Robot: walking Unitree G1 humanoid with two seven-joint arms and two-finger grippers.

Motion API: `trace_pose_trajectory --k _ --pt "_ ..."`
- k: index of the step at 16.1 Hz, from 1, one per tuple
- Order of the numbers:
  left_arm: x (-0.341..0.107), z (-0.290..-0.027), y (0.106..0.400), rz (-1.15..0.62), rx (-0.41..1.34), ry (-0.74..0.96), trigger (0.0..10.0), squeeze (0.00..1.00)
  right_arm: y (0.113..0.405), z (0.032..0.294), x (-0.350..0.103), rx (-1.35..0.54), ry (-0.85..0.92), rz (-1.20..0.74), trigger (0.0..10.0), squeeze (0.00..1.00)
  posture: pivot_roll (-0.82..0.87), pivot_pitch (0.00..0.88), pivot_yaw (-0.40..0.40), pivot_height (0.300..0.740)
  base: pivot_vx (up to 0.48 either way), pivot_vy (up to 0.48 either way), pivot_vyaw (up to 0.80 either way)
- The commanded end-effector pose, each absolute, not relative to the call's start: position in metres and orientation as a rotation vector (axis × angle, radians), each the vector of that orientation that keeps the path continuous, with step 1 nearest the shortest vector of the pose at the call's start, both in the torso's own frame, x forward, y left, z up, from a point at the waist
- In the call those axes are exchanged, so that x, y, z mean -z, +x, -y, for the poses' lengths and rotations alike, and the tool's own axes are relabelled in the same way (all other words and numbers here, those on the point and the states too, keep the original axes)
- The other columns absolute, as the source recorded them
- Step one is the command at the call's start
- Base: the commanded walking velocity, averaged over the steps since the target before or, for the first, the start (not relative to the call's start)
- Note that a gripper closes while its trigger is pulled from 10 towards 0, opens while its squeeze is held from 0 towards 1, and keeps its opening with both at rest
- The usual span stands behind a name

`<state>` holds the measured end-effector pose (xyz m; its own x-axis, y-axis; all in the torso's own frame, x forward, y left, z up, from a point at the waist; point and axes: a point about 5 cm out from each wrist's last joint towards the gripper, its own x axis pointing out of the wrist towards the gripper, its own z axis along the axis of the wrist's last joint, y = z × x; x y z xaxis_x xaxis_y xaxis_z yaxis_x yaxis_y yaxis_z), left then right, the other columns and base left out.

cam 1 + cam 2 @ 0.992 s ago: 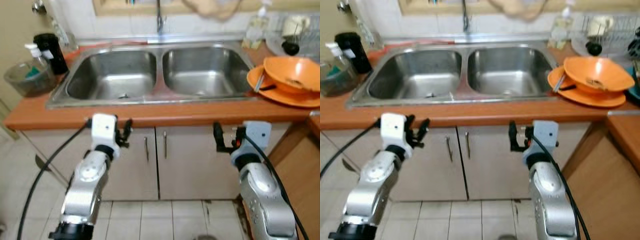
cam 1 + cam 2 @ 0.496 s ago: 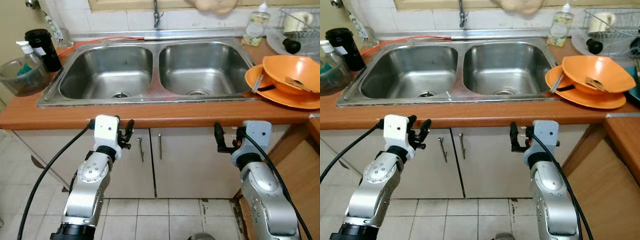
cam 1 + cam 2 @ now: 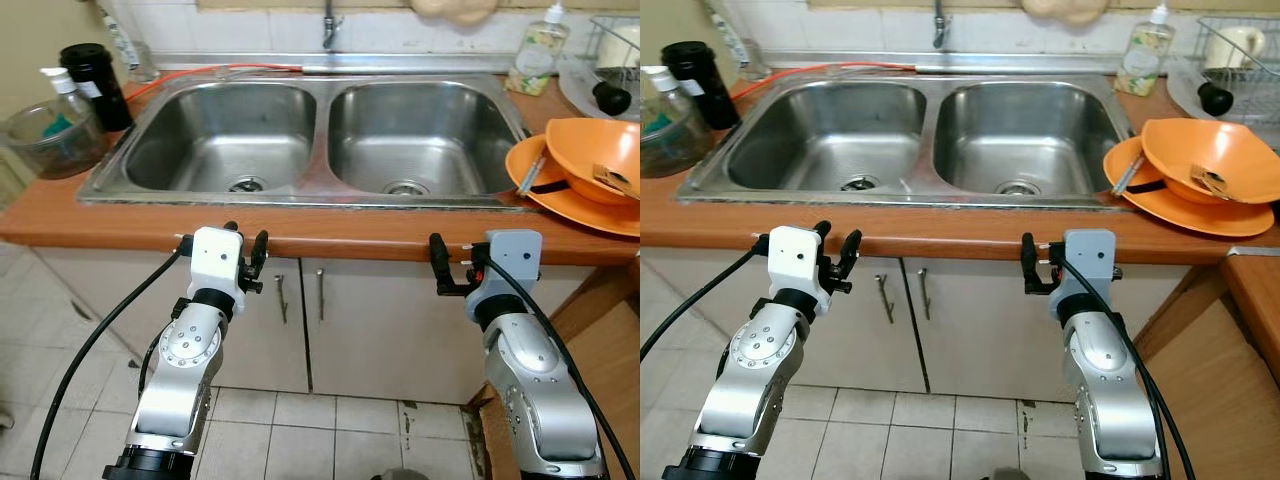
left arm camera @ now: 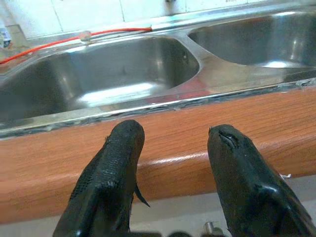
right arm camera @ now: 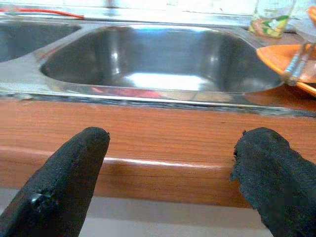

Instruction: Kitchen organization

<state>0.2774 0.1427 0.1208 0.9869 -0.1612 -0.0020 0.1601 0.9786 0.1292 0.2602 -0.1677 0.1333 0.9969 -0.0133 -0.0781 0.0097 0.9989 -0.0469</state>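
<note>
A steel double sink [image 3: 303,196] is set into a brown wooden counter [image 3: 90,216]; both basins hold nothing. An orange bowl [image 3: 602,148] rests on an orange plate [image 3: 522,166] at the sink's right, with a utensil [image 3: 531,175] leaning on the plate. My left gripper [image 3: 247,246] hovers open just in front of the counter's edge, below the left basin; its fingers [image 4: 123,148] hold nothing. My right gripper [image 3: 452,266] stands open at the same edge below the right basin, its fingers [image 5: 79,158] wide apart.
A black container [image 3: 95,85] and a glass bowl [image 3: 45,145] with a pump bottle stand at the counter's left end. A dish soap bottle [image 3: 535,60] and a dish rack [image 3: 1240,45] are at the back right. Cabinet doors [image 3: 300,320] lie under the counter, over a tiled floor.
The whole view has shifted and sharpened as the camera moved; the counter now sits slightly higher and nearer in the picture. Both grippers keep the same pose at the counter's edge.
</note>
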Motion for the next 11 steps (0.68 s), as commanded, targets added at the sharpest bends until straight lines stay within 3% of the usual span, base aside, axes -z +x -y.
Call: trace_pose_trajectory --k 1,7,11 --pt "-0.124 -0.143 0.277 0.029 0.166 0.143 10.0 0.00 0.260 0.167 -0.138 0.013 -0.052 -0.059 10.0 0.00 -0.18 0.000 0.030 0.740 0.000 0.000 0.00" --pt "-0.132 -0.145 0.281 0.058 0.164 0.119 10.0 0.00 0.259 0.161 -0.149 -0.024 -0.050 0.014 10.0 0.00 -0.17 0.000 0.038 0.740 0.000 0.000 0.00" --pt "-0.129 -0.146 0.279 0.051 0.153 0.097 10.0 0.00 0.255 0.164 -0.145 -0.020 -0.065 -0.020 10.0 0.00 -0.18 0.000 0.039 0.740 0.000 0.000 -0.80"
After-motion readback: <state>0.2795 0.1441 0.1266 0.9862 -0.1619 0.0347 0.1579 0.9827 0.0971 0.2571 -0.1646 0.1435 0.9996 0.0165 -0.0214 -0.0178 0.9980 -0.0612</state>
